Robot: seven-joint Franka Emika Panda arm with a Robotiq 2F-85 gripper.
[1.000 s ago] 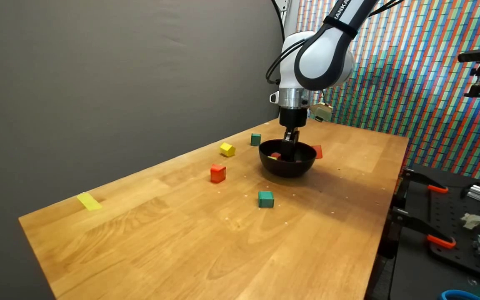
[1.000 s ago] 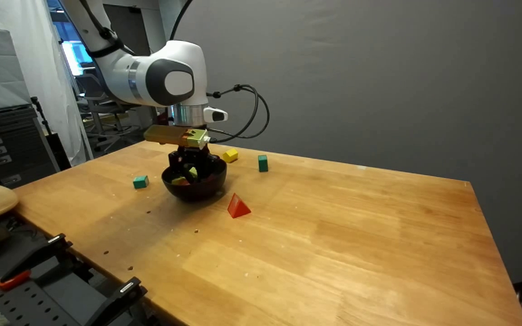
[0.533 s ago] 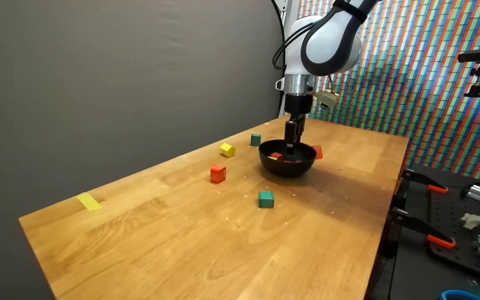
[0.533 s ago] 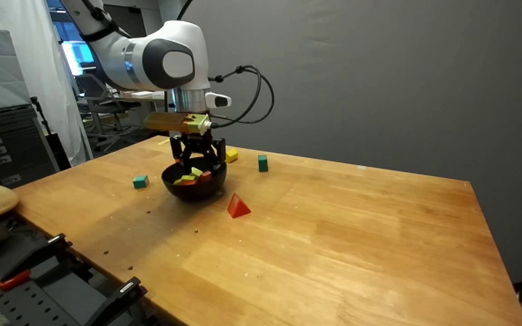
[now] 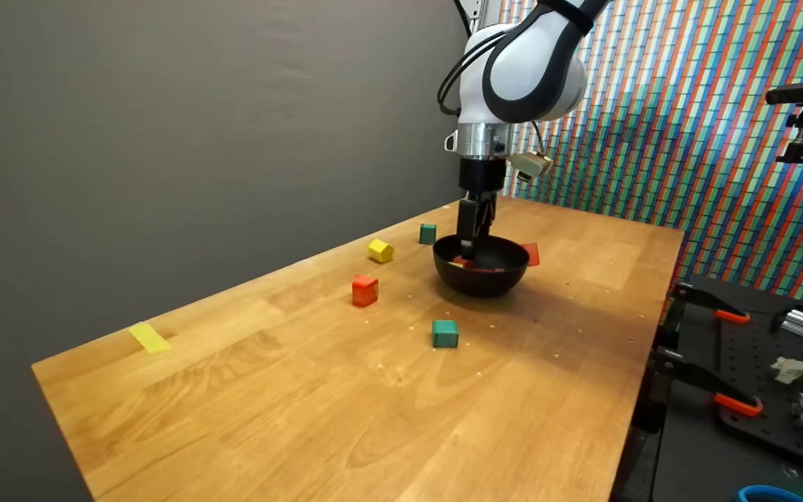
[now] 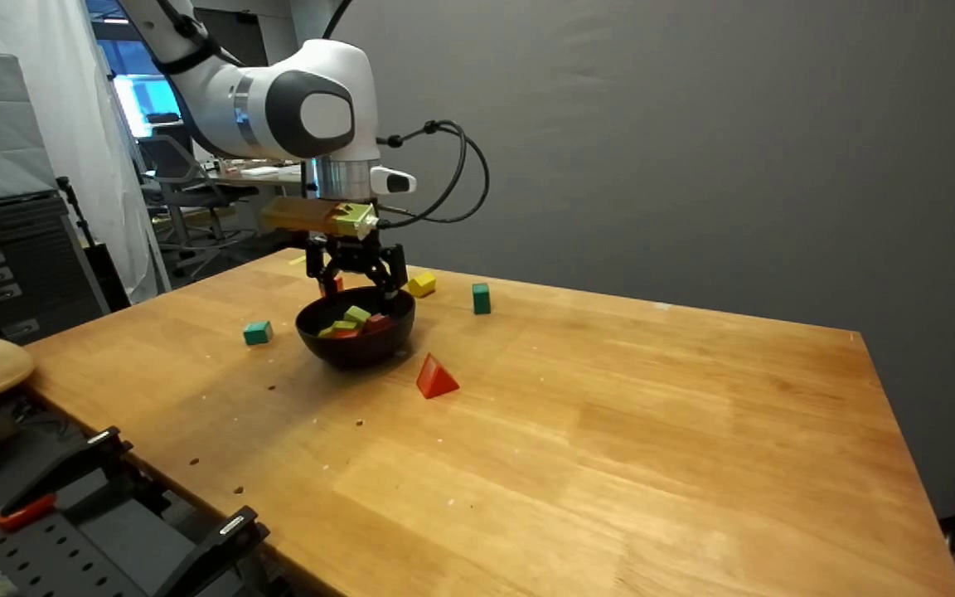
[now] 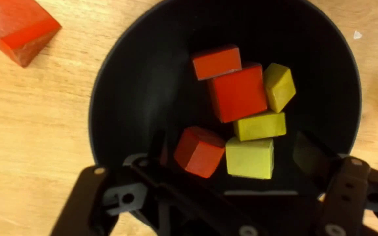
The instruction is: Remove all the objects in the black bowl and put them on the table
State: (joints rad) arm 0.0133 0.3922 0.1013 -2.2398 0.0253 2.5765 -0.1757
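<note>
Lying inside the black bowl (image 7: 143, 72): six small blocks (image 7: 238, 98), crowded close together, whether stacked or level, hard to tell. Listed from the wrist view: one orange-red block (image 7: 217, 63), one larger red block (image 7: 240, 93) just beside it, one faceted yellow block (image 7: 279, 87), one oblong yellow block (image 7: 262, 127), one pale yellow block (image 7: 249, 159), one darker red block (image 7: 202, 154) at the pale one's edge.

Hanging at the bowl's mouth: one black gripper (image 7: 231, 144), fingers parted wide, to either side of the pale yellow block and the darker red block in the wrist view.

Set out on the wooden table (image 5: 290, 418), around the bowl: one red wedge (image 6: 436, 378), one squarish red block (image 5: 364, 291), one gabled yellow block (image 5: 380, 251), two green blocks (image 5: 445, 334) well apart from each other. Lying flat near the table's edge: one yellow strip (image 5: 149, 337).

Above the bowl: one white-and-black arm (image 5: 537, 73) with looping dark cables (image 6: 432, 127). Around the table: grey backdrop (image 5: 199, 153), multicoloured striped panel (image 5: 652, 153), black clamps (image 5: 708, 381) with orange tips beside the long edge. Visible in an exterior view, well behind: white curtain (image 6: 113, 166), dark drawer cabinet (image 6: 21, 265), office chair (image 6: 175, 166).
</note>
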